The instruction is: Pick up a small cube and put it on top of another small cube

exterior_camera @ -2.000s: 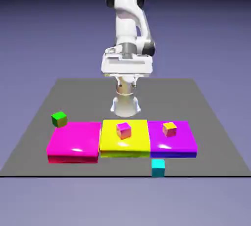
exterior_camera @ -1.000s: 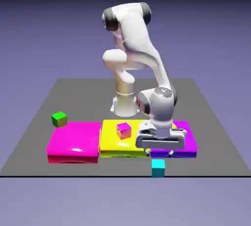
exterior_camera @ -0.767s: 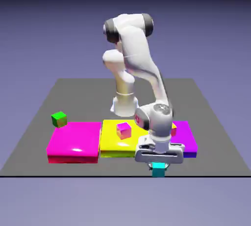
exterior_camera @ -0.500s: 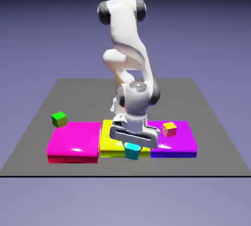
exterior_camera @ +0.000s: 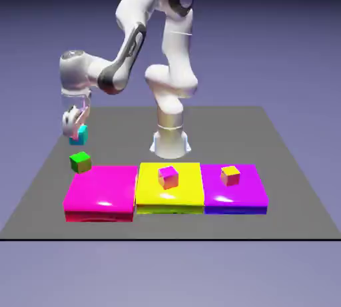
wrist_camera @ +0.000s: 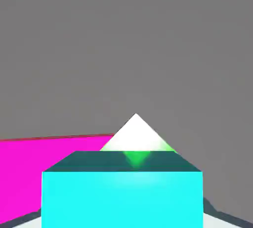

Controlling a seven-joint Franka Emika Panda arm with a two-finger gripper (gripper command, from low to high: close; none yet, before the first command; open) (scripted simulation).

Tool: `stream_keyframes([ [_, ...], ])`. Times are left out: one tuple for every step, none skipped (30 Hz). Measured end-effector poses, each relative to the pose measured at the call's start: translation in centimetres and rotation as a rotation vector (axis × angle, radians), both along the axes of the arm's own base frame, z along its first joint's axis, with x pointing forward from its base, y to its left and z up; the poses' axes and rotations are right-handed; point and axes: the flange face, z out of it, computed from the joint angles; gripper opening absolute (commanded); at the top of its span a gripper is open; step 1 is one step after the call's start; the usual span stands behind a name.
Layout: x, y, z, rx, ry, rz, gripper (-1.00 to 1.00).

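Note:
My gripper (exterior_camera: 78, 132) is shut on the small cyan cube (exterior_camera: 79, 134), which hangs in the air a short way above the small green cube (exterior_camera: 80, 162) at the exterior view's left. The green cube rests on the grey table just behind the magenta slab. In the hand view the cyan cube (wrist_camera: 122, 192) fills the bottom middle and hides my fingertips. Just beyond its top edge a glossy corner of the green cube (wrist_camera: 136, 145) peeks out.
Three flat slabs lie in a row near the front: magenta (exterior_camera: 100, 193), yellow (exterior_camera: 169, 192) and purple (exterior_camera: 234, 192). A pink-and-yellow cube (exterior_camera: 168, 177) sits on the yellow slab, an orange-and-yellow cube (exterior_camera: 230, 175) on the purple one. The magenta slab (wrist_camera: 44, 158) also shows in the hand view.
The gripper came down on the cyan cube at the table's front edge, shut on it, lifted it and carried it across to the exterior view's left, above the green cube.

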Motion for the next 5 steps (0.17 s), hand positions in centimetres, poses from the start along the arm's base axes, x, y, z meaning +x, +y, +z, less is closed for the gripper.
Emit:
stream_keyframes([
  [0.0, 0.0, -1.4, 0.0, 0.0, 0.0, -1.0],
  [-0.1, 0.0, -2.8, 0.0, 0.0, 0.0, -1.0],
  [-0.1, 0.0, -3.4, 0.0, 0.0, 0.0, 1.0],
  [-0.1, 0.0, -3.4, 0.0, 0.001, 0.0, 1.0],
  [-0.1, 0.0, -3.4, 0.0, 0.001, 0.0, 1.0],
])
